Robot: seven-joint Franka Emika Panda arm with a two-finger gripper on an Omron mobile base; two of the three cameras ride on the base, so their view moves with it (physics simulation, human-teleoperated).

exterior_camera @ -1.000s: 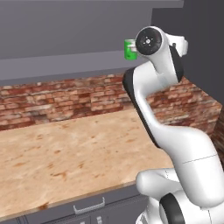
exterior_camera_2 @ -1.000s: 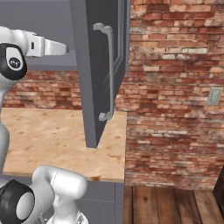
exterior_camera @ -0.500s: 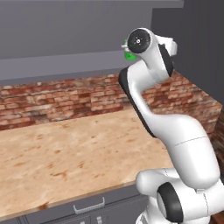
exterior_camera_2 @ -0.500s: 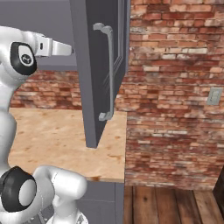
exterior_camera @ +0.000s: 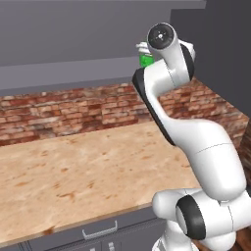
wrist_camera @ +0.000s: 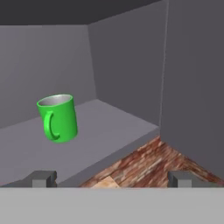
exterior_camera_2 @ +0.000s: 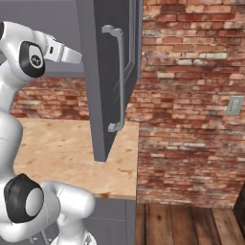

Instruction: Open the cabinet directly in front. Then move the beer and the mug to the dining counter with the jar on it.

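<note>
The mug [wrist_camera: 57,118] is your target here; it stands upright on the grey shelf of the open cabinet [wrist_camera: 127,70], well back from the shelf's front lip, its handle turned toward you; in the left base view the mug [exterior_camera: 145,60] is just a green sliver behind the arm's upper joint. Your gripper [wrist_camera: 111,179] has its jaws spread wide and empty, held short of the shelf edge and apart from the mug, which sits to the left of your line of reach; the beer cannot be made out in these pictures.

The risks, as I judge them: if you drive straight in, the left finger may clip the handle or the mug's side and topple or push it deeper; correct sideways first; a grip taken on the handle rather than the body could let the mug swing or slip; coming in low, the fingers may strike the shelf's front lip.

Room for moving: the shelf is bare to the mug's right up to the cabinet's side wall; the open door [exterior_camera_2: 111,72] hangs just beside the arm on its right, so a wide swing that way could hit it; below lies the wood counter [exterior_camera: 88,171], backed by the brick wall [exterior_camera: 63,110].
</note>
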